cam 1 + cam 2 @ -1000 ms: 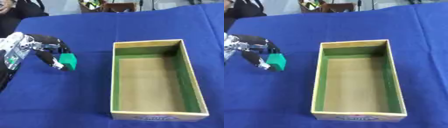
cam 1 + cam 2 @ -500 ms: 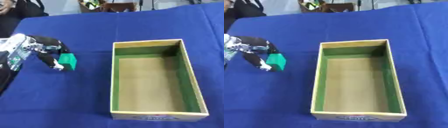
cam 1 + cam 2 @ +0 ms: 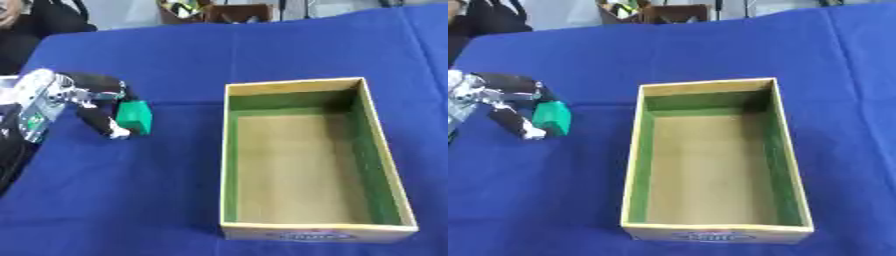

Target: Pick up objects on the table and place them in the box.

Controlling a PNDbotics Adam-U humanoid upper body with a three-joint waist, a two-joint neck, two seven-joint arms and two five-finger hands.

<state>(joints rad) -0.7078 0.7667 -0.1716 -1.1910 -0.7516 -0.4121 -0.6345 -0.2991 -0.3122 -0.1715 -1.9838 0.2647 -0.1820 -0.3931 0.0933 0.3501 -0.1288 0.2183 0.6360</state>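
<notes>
A small green block (image 3: 135,117) sits at the left of the blue table. My left hand (image 3: 90,98) comes in from the left edge and has its curled fingers above the block and its thumb (image 3: 112,127) below it, pinching it. Whether the block is lifted off the cloth I cannot tell. To the right stands the box (image 3: 377,172), a long open cardboard tray with green inner walls and a brown floor, nothing inside it. My right hand shows in neither view.
The blue cloth (image 3: 131,200) covers the whole table. At the far edge sit a dark object (image 3: 219,11) and part of a person in dark clothes (image 3: 35,20) at the upper left.
My left hand with the green block has drifted slightly toward the far edge of the table. The box has not moved.
</notes>
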